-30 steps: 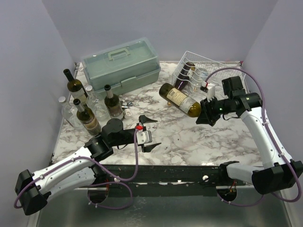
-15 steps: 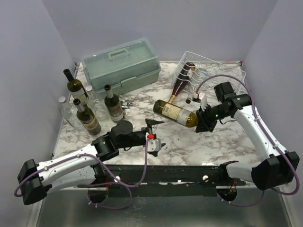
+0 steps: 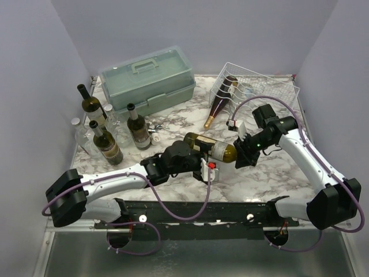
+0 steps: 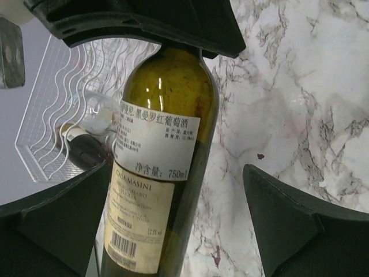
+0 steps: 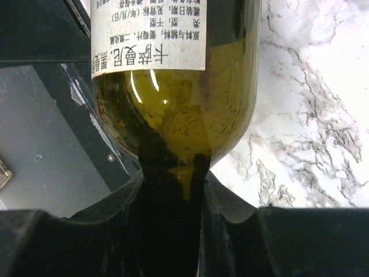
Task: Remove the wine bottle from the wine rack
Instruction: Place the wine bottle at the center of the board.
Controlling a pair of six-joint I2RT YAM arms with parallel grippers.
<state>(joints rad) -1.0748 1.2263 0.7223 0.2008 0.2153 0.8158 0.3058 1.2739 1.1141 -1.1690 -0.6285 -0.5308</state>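
So the right gripper [image 3: 243, 149] is clamping the wine bottle [image 3: 211, 148] by its neck, out over the marble table [image 3: 277, 173] near the front middle. That's well apart from the wine rack [image 3: 281, 91] at the back right. The bottle's lying roughly sideways, its long axis running left to right, with the neck pointing at the right arm and the fat base toward the left one. The left gripper [image 4: 173, 228] is hanging wide open, a finger either side of the labelled body. I'm guessing a handover is coming, with it squeezing across the bottle's width.
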